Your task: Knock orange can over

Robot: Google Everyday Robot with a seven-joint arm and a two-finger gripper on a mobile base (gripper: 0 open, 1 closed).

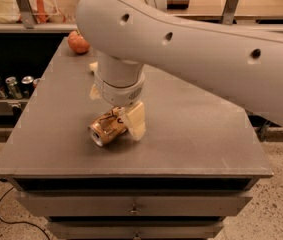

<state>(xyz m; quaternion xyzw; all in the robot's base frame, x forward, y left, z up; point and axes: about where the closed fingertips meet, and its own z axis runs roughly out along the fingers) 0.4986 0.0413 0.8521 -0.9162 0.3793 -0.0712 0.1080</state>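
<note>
The orange can (106,127) lies on its side on the grey table (191,134), near the front left, its open end facing the front-left corner. My gripper (116,109) hangs straight down from the big white arm, directly over the can's rear end. One pale finger (136,122) stands against the can's right side. The other finger (95,92) shows up and to the left, apart from the can. The jaws stand apart and hold nothing.
A red apple (78,42) sits at the table's back left corner. Several small silver cans (7,86) stand on a low shelf left of the table. A small pale object (93,67) lies behind the gripper. Drawers run below the table's front edge.
</note>
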